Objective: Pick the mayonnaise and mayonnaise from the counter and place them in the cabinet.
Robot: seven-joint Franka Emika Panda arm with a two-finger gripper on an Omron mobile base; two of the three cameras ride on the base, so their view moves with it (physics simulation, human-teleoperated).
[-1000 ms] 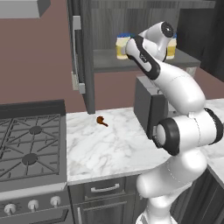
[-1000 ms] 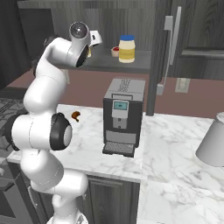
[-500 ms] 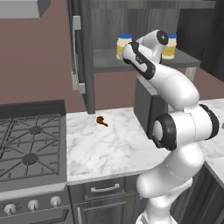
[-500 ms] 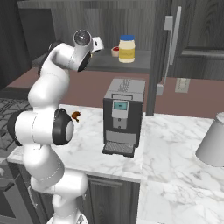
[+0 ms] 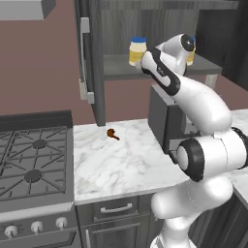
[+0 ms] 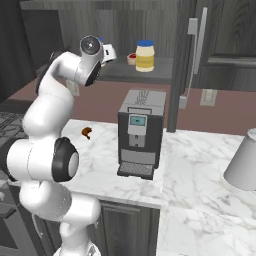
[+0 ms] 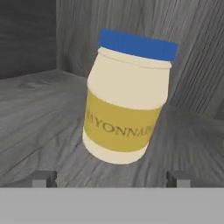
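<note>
Dark wood-grain cabinet [image 5: 92,58] stood open above the marble counter [image 5: 121,160], both mayonnaise jars already on its grey shelf [image 6: 120,72].

Seen from the hand, the nearer jar [image 7: 127,98] sat straight ahead of the gripper [image 7: 109,178], just beyond its two fingertips [image 7: 43,178], which stood wide apart with nothing between them. That jar's long axis ran upright on the shelf; it looked tilted only because the hand was rolled. It was cream-white with a round blue lid and a yellow band reading MAYONNAISE. The other jar [image 5: 137,51] stood apart on the same shelf, to the arm's right, with a tiny white bowl [image 6: 132,59] just beside it. By the look of it the placing was done, and any coming move would be a straight pull back clear of the jar.
</note>
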